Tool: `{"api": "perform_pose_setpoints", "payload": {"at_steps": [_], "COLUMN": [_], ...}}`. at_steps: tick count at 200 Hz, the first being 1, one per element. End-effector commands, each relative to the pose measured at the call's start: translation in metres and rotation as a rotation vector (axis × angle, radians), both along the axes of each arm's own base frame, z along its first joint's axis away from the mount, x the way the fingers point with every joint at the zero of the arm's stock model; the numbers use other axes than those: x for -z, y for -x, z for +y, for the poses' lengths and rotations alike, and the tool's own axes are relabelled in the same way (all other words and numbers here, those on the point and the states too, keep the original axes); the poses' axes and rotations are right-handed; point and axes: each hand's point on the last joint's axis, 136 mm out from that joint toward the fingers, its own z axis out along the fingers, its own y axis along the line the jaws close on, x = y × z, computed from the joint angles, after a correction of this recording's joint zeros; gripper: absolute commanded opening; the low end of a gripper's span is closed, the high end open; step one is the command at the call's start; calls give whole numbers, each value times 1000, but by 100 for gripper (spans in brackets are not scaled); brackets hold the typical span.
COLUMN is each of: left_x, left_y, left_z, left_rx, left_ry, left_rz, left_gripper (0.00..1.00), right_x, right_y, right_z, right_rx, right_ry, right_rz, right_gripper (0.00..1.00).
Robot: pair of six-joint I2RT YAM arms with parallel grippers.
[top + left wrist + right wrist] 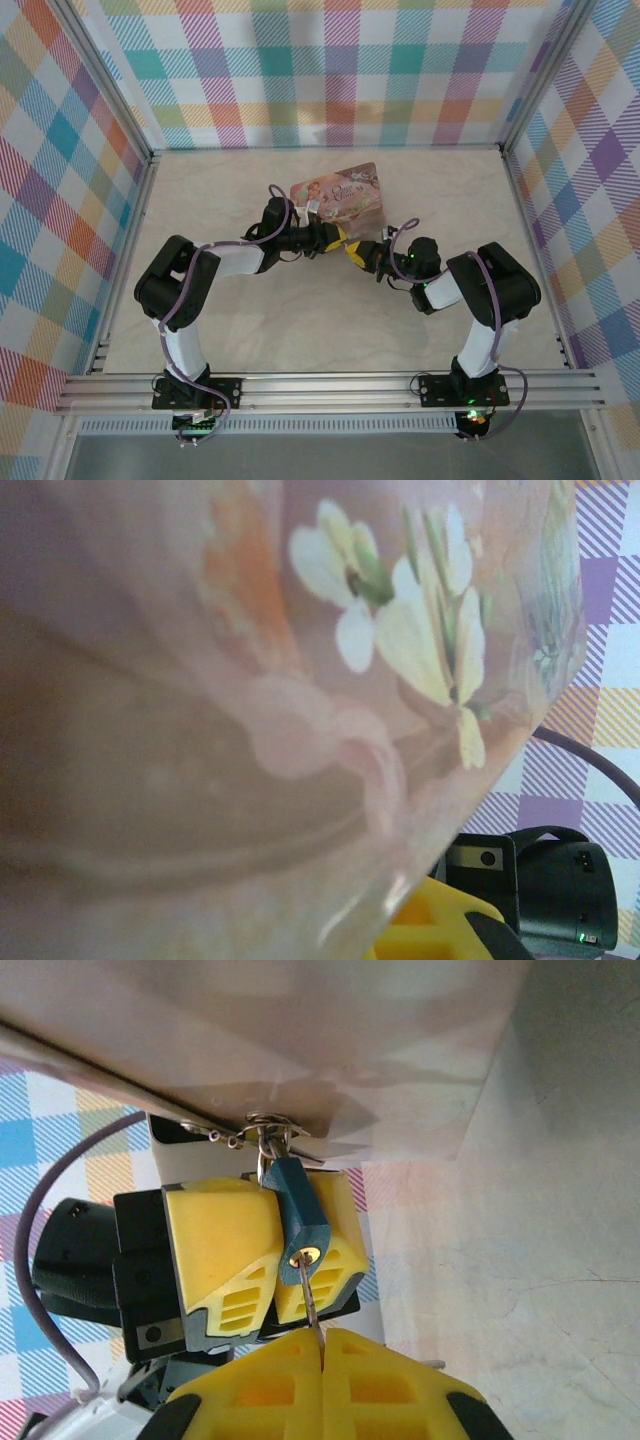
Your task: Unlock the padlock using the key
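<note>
The small dark teal padlock (pixel 297 1205) hangs from the clasp of the pink floral tin (pixel 300 1040). My left gripper (pixel 283 1255) is shut on the padlock, one yellow finger on each side of its body. The thin metal key (pixel 311 1300) runs from the padlock's brass keyhole down into my right gripper (pixel 322 1335), which is shut on the key's head. In the top view both grippers meet just in front of the tin (pixel 340 192): the left gripper (pixel 333 238) comes from the left and the right gripper (pixel 360 252) from the right. Up close, the tin (pixel 250 730) blocks most of the left wrist view.
The tin stands toward the back of a pale marble-look table (pixel 250 330), near the checked back wall. A purple cable (pixel 45 1210) loops beside the left gripper's black body. The aluminium frame rail (pixel 330 385) runs along the near edge.
</note>
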Motion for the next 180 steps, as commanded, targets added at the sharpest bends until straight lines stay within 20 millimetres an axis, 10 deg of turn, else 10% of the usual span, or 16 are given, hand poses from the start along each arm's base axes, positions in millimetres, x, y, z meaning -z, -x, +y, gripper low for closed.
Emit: {"api": "perform_pose_setpoints", "payload": {"at_steps": [1,122,180], "left_x": [-17,-30,-33], "left_y": [24,21,56], "left_z": [-13,-17,-45], "left_rx": [123,118,240], "left_ry": [77,133,133], "left_rz": [-11,-31,-33], "left_gripper": [10,10,4], "right_x": [-9,17,7], "right_y": [-22,-24,-49], "right_z": [-9,-10,-2], "right_rx": [106,181,259], "right_ry": [-52,-91,-104], "right_rz": [16,198,177], "right_gripper": [0,0,0]}}
